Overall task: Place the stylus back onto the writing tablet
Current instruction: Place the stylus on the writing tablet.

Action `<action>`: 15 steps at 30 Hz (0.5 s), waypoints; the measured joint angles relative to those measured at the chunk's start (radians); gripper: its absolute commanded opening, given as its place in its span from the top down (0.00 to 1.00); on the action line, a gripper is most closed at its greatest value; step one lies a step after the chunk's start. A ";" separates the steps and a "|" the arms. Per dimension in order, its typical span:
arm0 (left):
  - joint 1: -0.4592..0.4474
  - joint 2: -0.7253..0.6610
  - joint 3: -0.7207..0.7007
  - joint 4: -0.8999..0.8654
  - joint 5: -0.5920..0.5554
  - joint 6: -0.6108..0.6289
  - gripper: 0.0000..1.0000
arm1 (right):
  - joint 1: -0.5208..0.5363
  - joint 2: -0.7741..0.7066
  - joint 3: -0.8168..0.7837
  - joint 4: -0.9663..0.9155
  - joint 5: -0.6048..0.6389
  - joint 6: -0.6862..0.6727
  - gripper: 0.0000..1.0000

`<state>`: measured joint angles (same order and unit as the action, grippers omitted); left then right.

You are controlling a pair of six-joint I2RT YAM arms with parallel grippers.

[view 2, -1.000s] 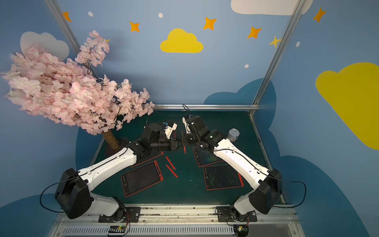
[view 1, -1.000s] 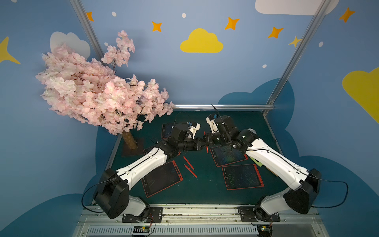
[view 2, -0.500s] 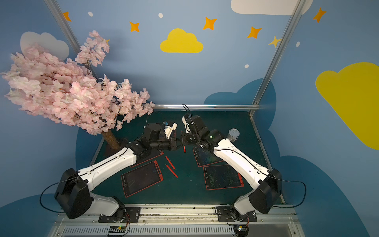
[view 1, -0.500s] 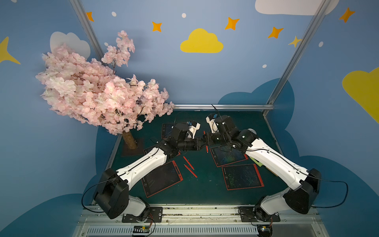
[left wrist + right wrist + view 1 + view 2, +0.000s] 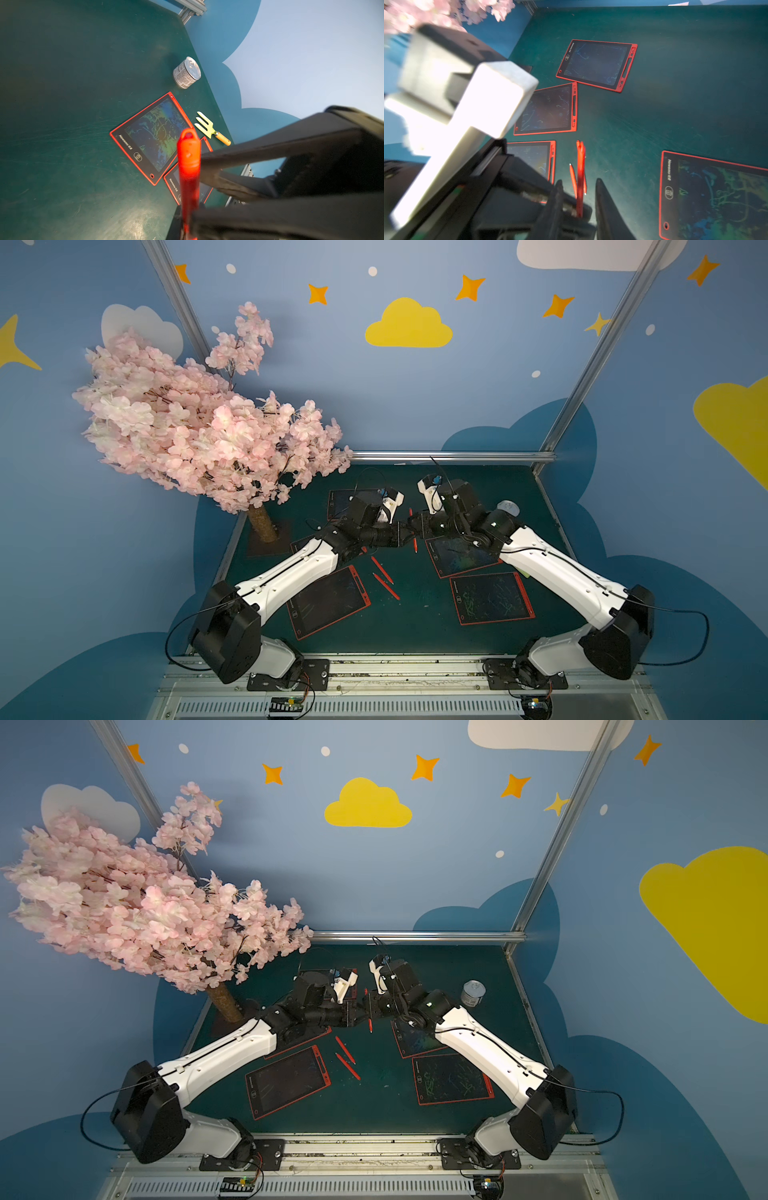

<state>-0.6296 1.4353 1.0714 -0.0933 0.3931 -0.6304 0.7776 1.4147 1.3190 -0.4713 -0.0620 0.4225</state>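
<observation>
Writing tablet (image 5: 153,143) reading "Newsmy", can (image 5: 187,72) with barcode label, orange stylus (image 5: 188,158)

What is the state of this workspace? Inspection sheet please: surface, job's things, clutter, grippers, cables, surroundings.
Surface: dark green mat, scuffed; no spills seen.
Job's things: five red-framed writing tablets flat on the mat; held stylus above the mat mid-table; two loose styluses lying side by side.
Clutter: tin can and garden fork near the right edge; blossom tree at the far left.
Grippers: left gripper shut on the held stylus; right gripper open, fingers either side of it, not touching.
Cables: black cable loops at both arm bases, off the mat.
Surroundings: blue walls with painted clouds and stars; metal frame posts.
</observation>
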 measured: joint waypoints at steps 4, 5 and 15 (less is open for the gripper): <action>0.018 0.000 0.000 -0.013 -0.013 0.010 0.92 | -0.021 -0.074 -0.045 0.019 -0.056 -0.009 0.55; 0.024 0.000 0.001 -0.019 -0.014 0.014 0.92 | -0.026 -0.094 -0.057 0.025 -0.067 -0.014 0.53; 0.093 0.034 0.130 -0.164 -0.066 0.100 0.91 | -0.048 -0.340 -0.169 0.036 -0.093 -0.151 0.14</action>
<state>-0.5369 1.4696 1.2011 -0.2577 0.3275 -0.5308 0.7300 1.0744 1.1503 -0.4355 -0.1555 0.2714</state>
